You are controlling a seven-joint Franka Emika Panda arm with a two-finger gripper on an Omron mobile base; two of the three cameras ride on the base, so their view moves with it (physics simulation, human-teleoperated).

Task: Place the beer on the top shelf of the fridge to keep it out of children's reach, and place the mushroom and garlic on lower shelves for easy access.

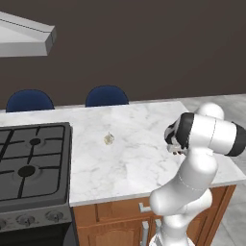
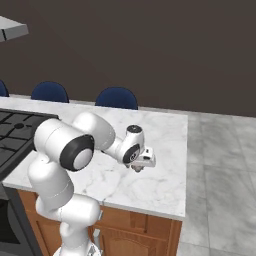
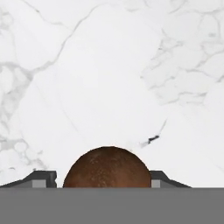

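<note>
White marble counter (image 1: 139,144), hob (image 1: 29,168) at left, dark wall (image 1: 144,43) behind.

a home kitchen is shown: a marble counter (image 1: 139,144) is set on wood cabinets (image 1: 120,221), a black gas hob (image 1: 31,166) is fitted beside it, a hood (image 1: 24,36) is hung above, and blue chairs (image 1: 106,96) are placed behind.

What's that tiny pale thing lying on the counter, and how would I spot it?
Find the white marble counter right of the black stove. The garlic lies alone on it, nearer the stove. It is a small cream bulb, unlike the brown-capped mushroom at the gripper.
</note>
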